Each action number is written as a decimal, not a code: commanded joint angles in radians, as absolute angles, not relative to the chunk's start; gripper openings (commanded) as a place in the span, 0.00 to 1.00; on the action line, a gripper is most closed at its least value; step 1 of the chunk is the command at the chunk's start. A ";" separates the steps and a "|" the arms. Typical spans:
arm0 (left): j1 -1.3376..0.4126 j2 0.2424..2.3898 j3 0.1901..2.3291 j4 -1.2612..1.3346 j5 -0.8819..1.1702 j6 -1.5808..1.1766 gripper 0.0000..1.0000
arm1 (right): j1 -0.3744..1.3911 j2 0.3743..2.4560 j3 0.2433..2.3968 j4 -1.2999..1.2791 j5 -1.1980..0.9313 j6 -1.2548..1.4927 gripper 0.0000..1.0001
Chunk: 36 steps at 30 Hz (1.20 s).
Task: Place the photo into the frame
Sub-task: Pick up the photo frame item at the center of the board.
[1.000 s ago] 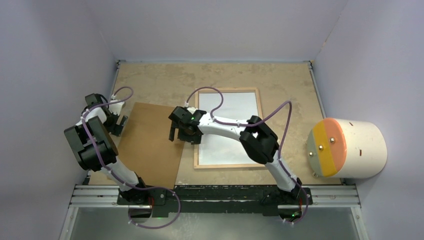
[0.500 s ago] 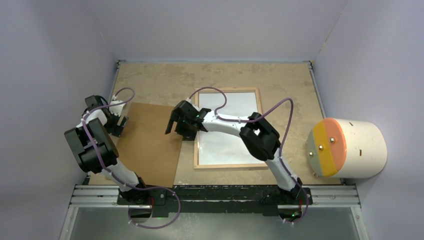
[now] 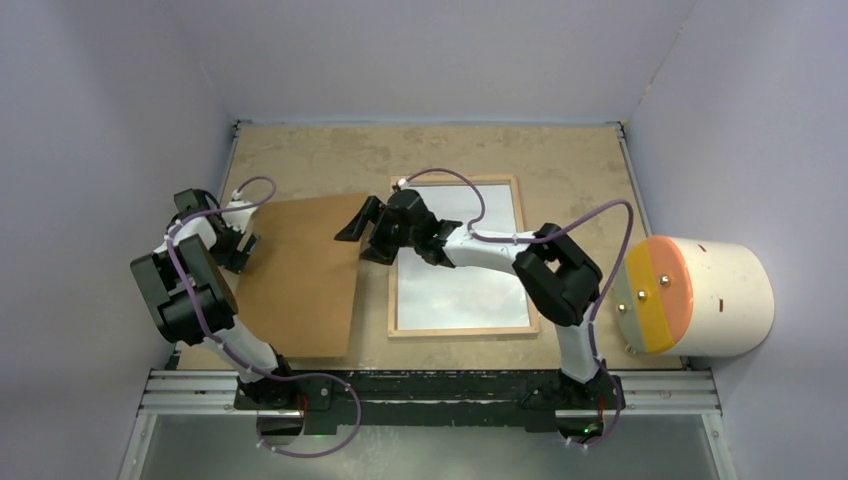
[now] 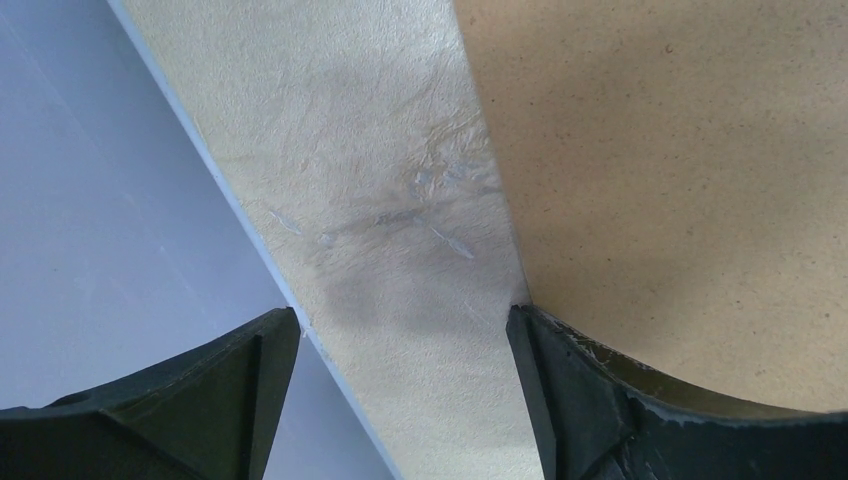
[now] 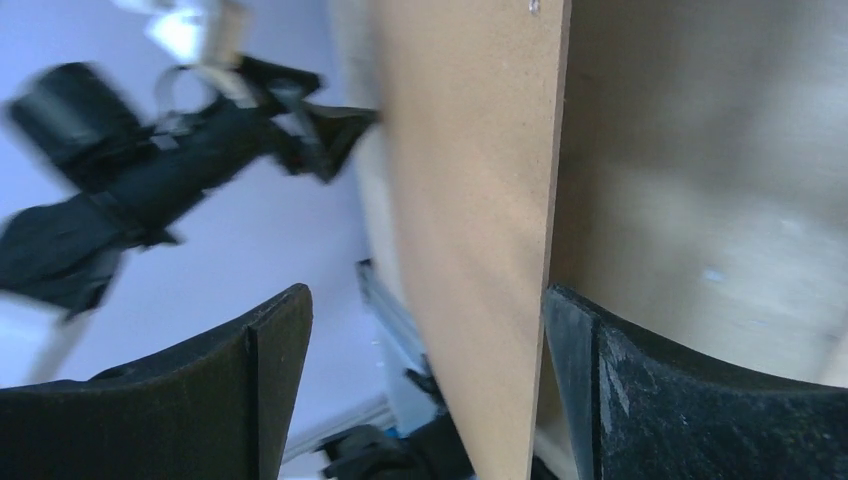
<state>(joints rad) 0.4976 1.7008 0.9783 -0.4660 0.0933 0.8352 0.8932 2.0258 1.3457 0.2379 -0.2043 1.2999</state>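
The frame (image 3: 460, 331), with light wood rails, lies flat right of centre, and a white surface fills its opening. The photo is out of view. A plain brown backing board (image 3: 300, 280) lies left of the frame. My right gripper (image 3: 358, 240) is at the board's far right corner. It is open, and the board (image 5: 470, 200) edge runs between its fingers, close to the right finger (image 5: 640, 400). My left gripper (image 3: 243, 245) is open at the board's left edge. Its right finger (image 4: 600, 400) touches the board (image 4: 680, 180) and bare table shows in the gap.
A large white cylinder (image 3: 700, 297) with an orange, yellow and grey end face lies at the table's right edge. Grey-blue walls close in the table on three sides. The left arm (image 5: 150, 170) shows blurred beyond the board in the right wrist view.
My right gripper has swung toward the far side and turned at the wrist, and the board's right side has shifted with it. The left gripper has hardly moved.
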 commanded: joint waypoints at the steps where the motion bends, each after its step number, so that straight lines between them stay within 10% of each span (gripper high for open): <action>1: 0.456 1.837 0.888 -0.665 0.292 0.812 0.83 | 0.919 1.930 1.330 0.723 -0.339 1.417 0.85; 17: 0.456 1.835 0.929 -0.683 0.321 0.773 0.81 | 0.917 1.857 1.247 0.436 -0.273 1.355 0.78; 29: 0.356 1.727 1.162 -0.860 0.511 0.762 0.90 | 0.896 1.904 1.429 0.174 -0.193 1.303 0.00; 36: 0.316 1.633 1.413 -1.032 0.673 0.846 0.98 | 0.830 1.909 1.542 0.050 -0.164 1.302 0.00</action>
<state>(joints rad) 0.3115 1.7287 1.2575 -0.8692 0.4900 0.7799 0.8757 1.9335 1.4387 0.0704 -0.1768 1.2934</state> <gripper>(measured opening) 0.967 0.016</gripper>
